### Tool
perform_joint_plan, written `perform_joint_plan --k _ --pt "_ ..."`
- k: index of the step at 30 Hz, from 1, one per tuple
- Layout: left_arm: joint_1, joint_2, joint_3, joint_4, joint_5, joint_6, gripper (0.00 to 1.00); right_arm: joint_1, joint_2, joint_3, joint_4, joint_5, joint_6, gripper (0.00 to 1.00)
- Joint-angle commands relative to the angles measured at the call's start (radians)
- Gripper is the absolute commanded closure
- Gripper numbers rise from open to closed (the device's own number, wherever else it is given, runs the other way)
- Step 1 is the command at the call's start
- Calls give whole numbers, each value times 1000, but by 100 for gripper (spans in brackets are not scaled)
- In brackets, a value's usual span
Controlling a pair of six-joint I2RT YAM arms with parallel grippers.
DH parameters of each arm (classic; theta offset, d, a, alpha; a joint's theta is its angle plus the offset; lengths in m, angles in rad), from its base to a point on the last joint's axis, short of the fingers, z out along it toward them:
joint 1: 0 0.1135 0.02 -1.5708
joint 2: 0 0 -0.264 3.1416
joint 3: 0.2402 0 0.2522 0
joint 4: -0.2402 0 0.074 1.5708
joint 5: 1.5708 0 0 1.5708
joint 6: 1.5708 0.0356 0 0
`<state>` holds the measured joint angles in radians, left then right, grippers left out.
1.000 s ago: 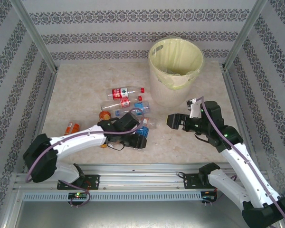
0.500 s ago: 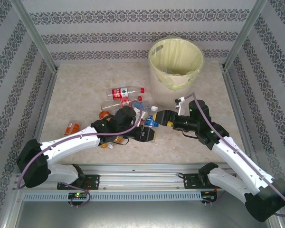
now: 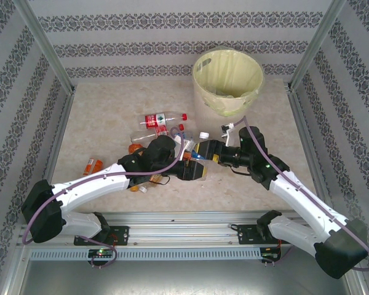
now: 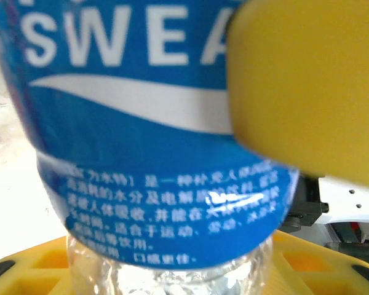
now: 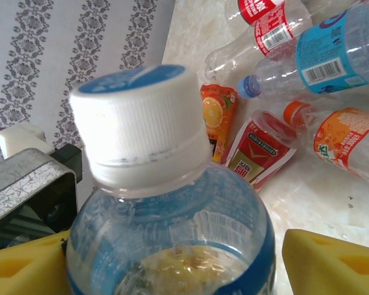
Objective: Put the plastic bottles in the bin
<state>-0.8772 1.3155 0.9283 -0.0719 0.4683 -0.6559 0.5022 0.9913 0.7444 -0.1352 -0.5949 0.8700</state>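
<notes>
I see a pale, marbled desk (image 3: 111, 110) closed in on three sides by walls (image 3: 172, 37) papered in grey damask stripes, with a slanted aluminium post at the back left (image 3: 46, 46) and another at the back right (image 3: 320, 43). A slotted aluminium rail (image 3: 184, 224) runs along the near edge of the desk. Near the left wall lie two flat drink packets (image 3: 92, 165) just beside each other; on my right wrist feed one is orange with an orange fruit printed on it (image 5: 218, 120) and the other is red (image 5: 258, 153).
</notes>
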Motion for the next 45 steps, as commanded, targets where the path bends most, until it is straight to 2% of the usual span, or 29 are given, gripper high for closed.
perform_joint_plan --k 1,5,8,11,15,17,26,30,36,45 --pt "-12 -13 11 83 17 -5 47 12 6 -7 44 -20 7 26" --pt "-13 -8 17 75 9 1 46 13 12 1 32 -14 0 33" --pt "-12 -11 15 72 2 -3 34 10 7 13 12 0 -11 39" --pt "-11 -28 17 55 -34 -9 27 -1 -5 31 -19 15 -26 41" --pt "-9 -51 31 32 -61 -2 7 -38 -25 99 -116 31 -82 43" --pt "-9 -63 40 37 -62 2 1 -62 -32 143 -176 40 -121 43" --pt "-8 -114 104 24 -141 83 0 -207 44 485 -408 97 -321 43" --pt "-8 -116 116 6 -170 101 0 -218 164 730 -517 212 -418 44" --pt "-7 -153 96 -31 -183 120 0 -231 346 1003 -558 407 -474 46" --pt "-8 -205 36 -61 -245 116 0 -272 623 1354 -646 558 -543 46"
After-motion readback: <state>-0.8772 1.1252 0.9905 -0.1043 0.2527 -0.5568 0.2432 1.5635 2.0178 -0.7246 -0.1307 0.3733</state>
